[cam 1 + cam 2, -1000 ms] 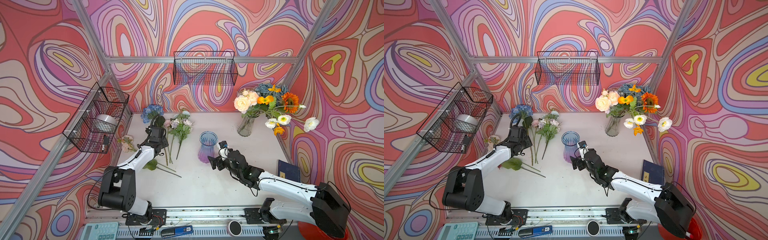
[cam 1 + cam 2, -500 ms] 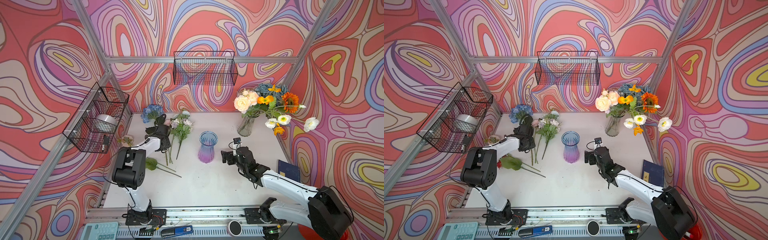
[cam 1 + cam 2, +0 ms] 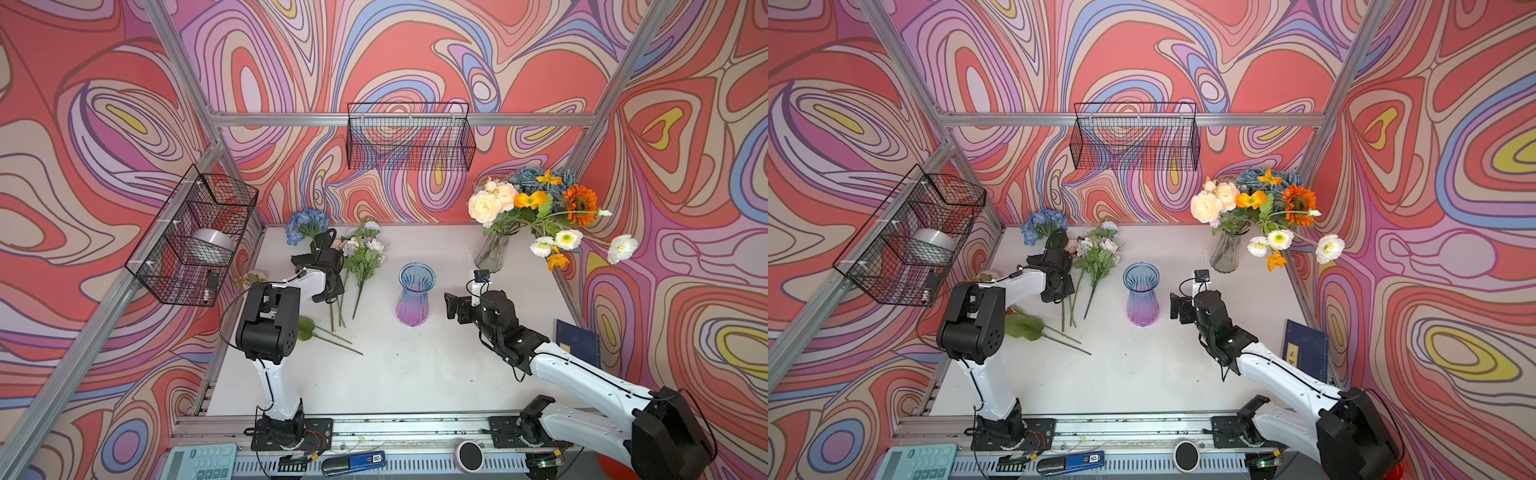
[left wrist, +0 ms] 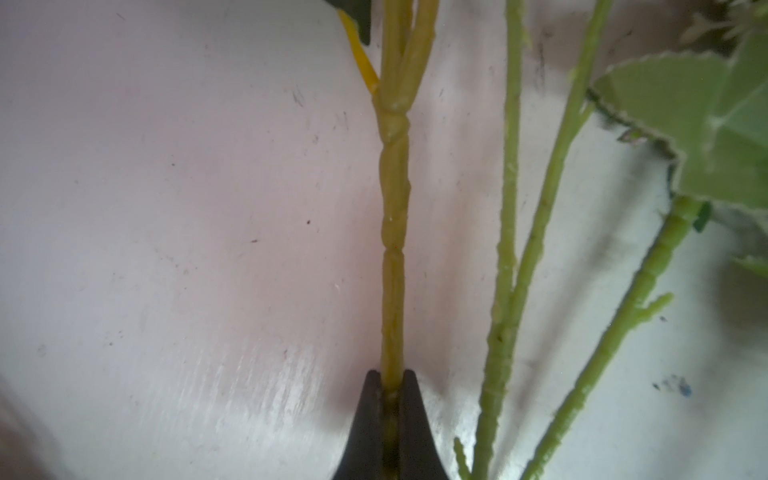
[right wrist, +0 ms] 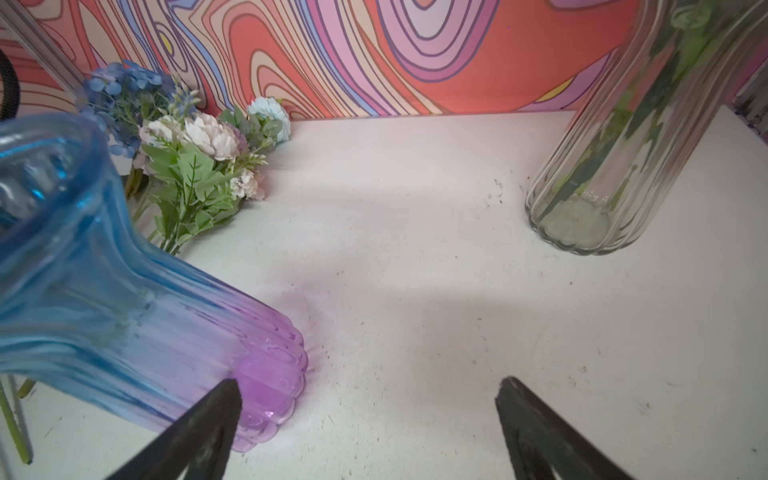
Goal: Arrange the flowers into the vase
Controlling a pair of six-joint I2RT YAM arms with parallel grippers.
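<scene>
The vase, ribbed glass fading from blue to purple, stands upright mid-table with nothing in it. Several flowers lie flat to its left: a blue-headed one and a pastel bunch. My left gripper is down on the table among their stems, shut on one yellow-green stem; the wrist view does not show its head. Two more stems lie beside it. My right gripper hovers open just right of the vase, holding nothing.
A clear glass vase full of flowers stands at the back right. A leafy stem and a pale flower lie by the left arm. A dark blue book sits at the right edge. Wire baskets hang on the walls.
My left gripper has closed onto the stem, and that arm's elbow has swung up and forward. The right gripper has drawn back to the right, away from the vase, staying open.
</scene>
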